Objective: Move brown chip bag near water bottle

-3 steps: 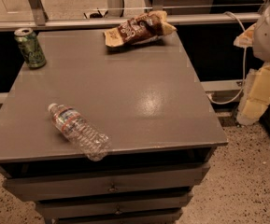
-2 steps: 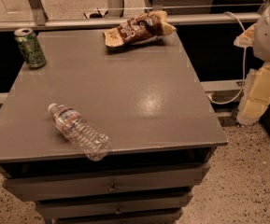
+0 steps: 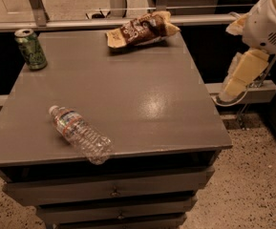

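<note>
Your brown chip bag lay flat at the twelve o'clock edge of the desk, right up against the far rim. Its long side ran roughly nine-to-three, and one tan end was tipped toward one o'clock. Nothing touched it. It was crinkled and puffed, so I judged it would give under a pinch. A grab across the crumpled middle looked a safer bet than a bite on a thin end.

The water bottle lay on its side down at seven o'clock. Its white cap pointed toward ten and its base sat close to the front edge. It was well apart from the bag, with nearly the whole bare top between them. A round ribbed bottle lying like that can roll, so you would have wanted to set the bag just beside it and not shove against it.

The green soda can stood upright out at ten o'clock, well apart from both. It sat off the straight run from bag to bottle, so I saw little risk of clipping it.

Your gripper hung off the desk at three o'clock, past the right edge, below the white arm and above the floor. Whether it was released or clenched, I could not tell. With the bag untouched on the far rim, the job looked not yet begun, and the next call was a reach toward twelve o'clock.
</note>
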`<action>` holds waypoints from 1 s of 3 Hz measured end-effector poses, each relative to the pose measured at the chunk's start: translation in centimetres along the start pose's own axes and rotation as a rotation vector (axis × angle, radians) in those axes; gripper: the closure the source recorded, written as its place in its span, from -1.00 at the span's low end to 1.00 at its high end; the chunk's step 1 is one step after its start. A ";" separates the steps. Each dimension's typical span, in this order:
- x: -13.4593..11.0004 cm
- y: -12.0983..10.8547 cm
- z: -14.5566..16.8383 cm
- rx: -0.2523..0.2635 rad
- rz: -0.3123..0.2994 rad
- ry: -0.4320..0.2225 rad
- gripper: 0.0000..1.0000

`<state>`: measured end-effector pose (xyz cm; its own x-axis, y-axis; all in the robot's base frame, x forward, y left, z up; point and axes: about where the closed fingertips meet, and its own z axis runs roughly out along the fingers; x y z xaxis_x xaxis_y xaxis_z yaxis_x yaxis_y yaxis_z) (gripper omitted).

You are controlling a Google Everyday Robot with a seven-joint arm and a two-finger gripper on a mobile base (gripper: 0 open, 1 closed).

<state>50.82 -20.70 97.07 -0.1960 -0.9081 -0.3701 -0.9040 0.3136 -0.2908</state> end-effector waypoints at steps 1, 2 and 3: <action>-1.4 -3.1 2.0 0.029 0.023 -0.099 -1.00; -3.4 -5.6 4.1 0.018 0.058 -0.184 -1.00; -3.5 -5.7 4.3 0.021 0.064 -0.189 -1.00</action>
<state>58.35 -18.09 96.26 -0.1760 -0.8183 -0.5471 -0.8834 0.3765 -0.2790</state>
